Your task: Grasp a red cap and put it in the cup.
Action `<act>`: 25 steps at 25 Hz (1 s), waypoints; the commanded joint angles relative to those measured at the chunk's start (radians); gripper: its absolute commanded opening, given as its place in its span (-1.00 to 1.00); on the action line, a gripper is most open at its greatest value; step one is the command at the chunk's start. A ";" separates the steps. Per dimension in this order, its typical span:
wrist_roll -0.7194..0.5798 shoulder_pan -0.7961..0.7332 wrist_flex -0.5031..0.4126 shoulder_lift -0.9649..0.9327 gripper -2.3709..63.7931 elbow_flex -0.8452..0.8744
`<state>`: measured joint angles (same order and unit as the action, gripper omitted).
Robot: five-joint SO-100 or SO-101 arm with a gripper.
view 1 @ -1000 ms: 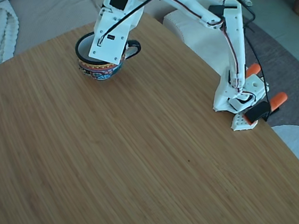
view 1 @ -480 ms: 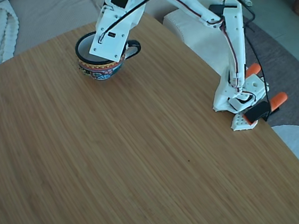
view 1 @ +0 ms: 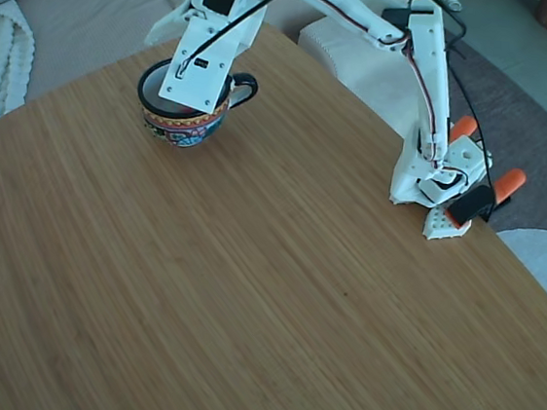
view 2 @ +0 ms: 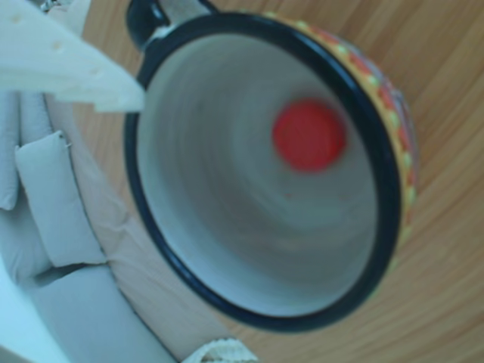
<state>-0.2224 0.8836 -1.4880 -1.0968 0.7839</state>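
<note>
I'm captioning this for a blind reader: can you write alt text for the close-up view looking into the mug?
A red cap lies on the pale inside of a black-rimmed cup, seen from just above on a wooden table. One white gripper finger shows at the upper left, clear of the cap.

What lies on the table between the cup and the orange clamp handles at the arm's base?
Nothing: in the fixed view, only bare wooden table runs from the cup to the orange clamp handles; the arm merely passes above it.
</note>
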 commanded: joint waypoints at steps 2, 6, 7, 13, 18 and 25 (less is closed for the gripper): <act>0.008 -0.008 -0.005 -0.031 0.59 -0.015; 0.006 -0.014 -0.002 -0.037 0.59 -0.009; 0.005 -0.021 -0.006 -0.038 0.59 -0.011; 0.011 -0.084 -0.057 -0.121 0.59 -0.018; 0.012 -0.160 -0.140 -0.225 0.59 -0.020; 0.014 -0.299 -0.227 -0.413 0.58 0.012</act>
<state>-0.2071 0.6059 -1.6460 -1.3944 0.7900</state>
